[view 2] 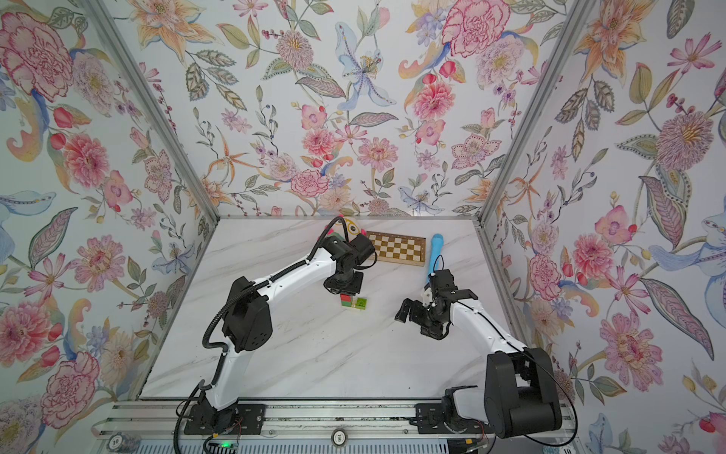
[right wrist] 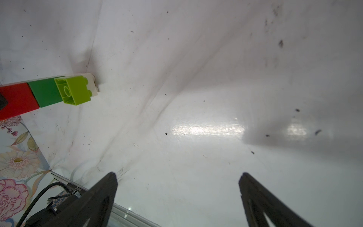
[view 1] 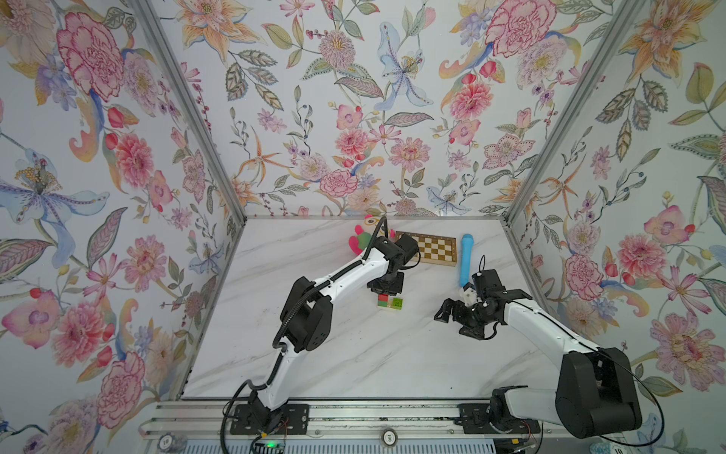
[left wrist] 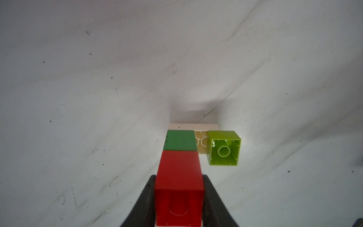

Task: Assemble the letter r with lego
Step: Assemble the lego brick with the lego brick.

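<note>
Left end effector (left wrist: 179, 177) pinches letter r (left wrist: 180, 140) upright, red end up.

Bare counter (view 1: 353, 353) lies wide open toward the front. The joined bricks (view 1: 391, 302) stand mid-counter; chessboard (view 1: 432, 247), blue rod (view 1: 466, 255) and plush toy (view 1: 359, 241) crowd the back edge, leaving little room there.

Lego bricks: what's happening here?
The left gripper is shut on the red brick at one end of a joined stem; next come the dark green brick and the cream-white brick, with the lime brick jutting sideways at the white end. The right gripper hangs open, apart from them. The letter r looks assembled.
</note>
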Tool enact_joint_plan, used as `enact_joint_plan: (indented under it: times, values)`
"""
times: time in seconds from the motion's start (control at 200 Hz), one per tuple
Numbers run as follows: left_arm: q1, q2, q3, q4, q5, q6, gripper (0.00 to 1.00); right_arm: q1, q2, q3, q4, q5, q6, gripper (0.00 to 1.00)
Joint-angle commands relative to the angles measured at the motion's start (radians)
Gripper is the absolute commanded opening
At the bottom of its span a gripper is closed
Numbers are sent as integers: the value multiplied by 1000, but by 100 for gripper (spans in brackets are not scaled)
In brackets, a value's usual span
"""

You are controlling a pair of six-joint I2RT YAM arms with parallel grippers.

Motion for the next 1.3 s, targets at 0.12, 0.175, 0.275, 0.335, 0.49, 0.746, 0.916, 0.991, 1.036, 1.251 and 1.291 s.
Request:
enact_joint_plan:
  times: [0.12,0.175,0.275,0.335,0.49,0.746,0.916,0.991,1.036,1.251,1.291]
  values:
    - [-12,6,-81,-11,5,15,9,-10,-28,-19,-15,8,-2,99]
    - [-12,10,-92,-5,5,16,8,-10,-29,-19,-16,7,0,99]
    - [-11,22,-92,-1,8,29,7,-12,-30,-19,-16,6,2,99]
    - [-10,30,-88,1,11,35,5,-12,-28,-19,-16,6,3,99]
    - [-7,57,-80,1,25,50,4,-12,-31,-19,-16,6,5,99]
    - [-6,93,-74,-2,33,74,0,-13,-35,-28,-17,10,8,99]
    - [-7,110,-74,3,35,79,0,-19,-36,-28,-17,9,6,99]
    - [-6,114,-75,4,39,82,0,-23,-33,-25,-17,12,7,99]
    - [-6,116,-76,7,40,82,0,-25,-34,-23,-19,12,4,99]
    - [-6,101,-124,44,51,66,0,-36,-28,-8,-26,12,-4,99]
    - [-7,101,-133,50,56,64,0,-38,-25,-5,-30,12,-8,99]
